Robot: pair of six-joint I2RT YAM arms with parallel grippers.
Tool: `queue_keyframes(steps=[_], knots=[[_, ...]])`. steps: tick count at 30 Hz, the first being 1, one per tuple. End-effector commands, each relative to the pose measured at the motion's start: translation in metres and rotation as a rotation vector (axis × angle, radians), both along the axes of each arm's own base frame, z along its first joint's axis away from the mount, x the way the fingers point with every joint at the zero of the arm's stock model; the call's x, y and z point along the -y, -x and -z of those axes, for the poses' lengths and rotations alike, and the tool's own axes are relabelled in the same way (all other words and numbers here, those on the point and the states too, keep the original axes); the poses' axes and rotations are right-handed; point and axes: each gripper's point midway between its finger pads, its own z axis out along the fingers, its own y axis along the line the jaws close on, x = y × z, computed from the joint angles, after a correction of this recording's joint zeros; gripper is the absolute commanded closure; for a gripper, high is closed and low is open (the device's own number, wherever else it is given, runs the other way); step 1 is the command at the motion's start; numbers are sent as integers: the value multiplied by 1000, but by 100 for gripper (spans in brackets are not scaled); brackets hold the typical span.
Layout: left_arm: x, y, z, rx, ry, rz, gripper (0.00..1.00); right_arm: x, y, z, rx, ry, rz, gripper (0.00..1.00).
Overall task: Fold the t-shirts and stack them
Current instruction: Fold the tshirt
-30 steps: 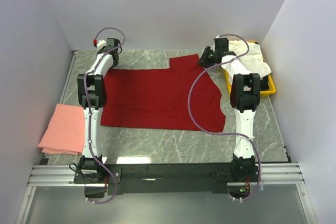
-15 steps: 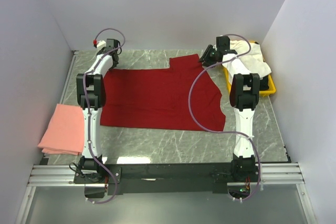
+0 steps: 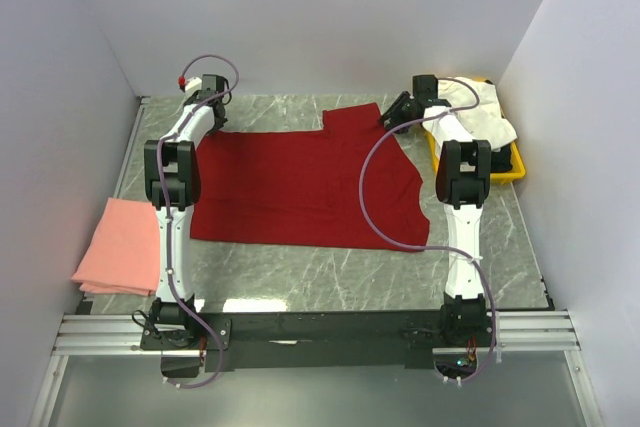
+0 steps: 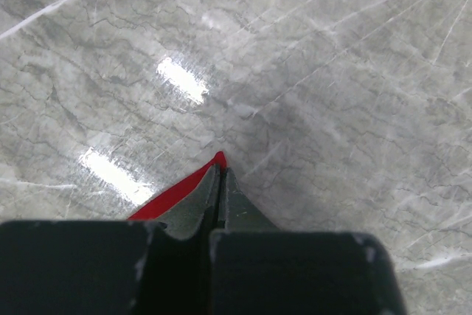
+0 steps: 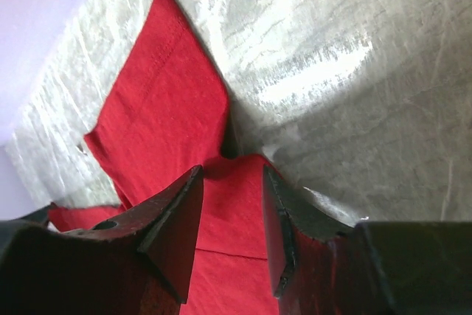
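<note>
Your left end effector [image 4: 219, 182] is pinched closed on a corner of the dark red t-shirt [image 3: 300, 182], at the end away from the yellow bin [image 3: 515, 169]. Your right end effector [image 5: 232, 176] hangs part-open astride the cloth edge nearest the bin. Close it fully first, then lift both corners level. The shirt lies flat on the worktop [image 3: 300, 272] just beside the bin, long axis running toward it, sleeve end bin-side.

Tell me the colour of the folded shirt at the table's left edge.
The folded shirt is salmon pink, clearest in the top external view.
</note>
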Motion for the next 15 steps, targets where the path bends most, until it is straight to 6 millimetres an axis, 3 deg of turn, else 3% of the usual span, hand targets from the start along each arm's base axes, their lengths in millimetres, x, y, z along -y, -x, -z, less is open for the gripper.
queue_keyframes(steps=[1,8,15], knots=[[7,-7,-37,78,22,21,100,6,-19,-13,57,-25,50,56],[8,-8,-37,83,34,22,100,11,-24,-15,74,-19,74,58],[9,-8,-35,80,38,25,100,7,-22,1,43,-44,76,66]])
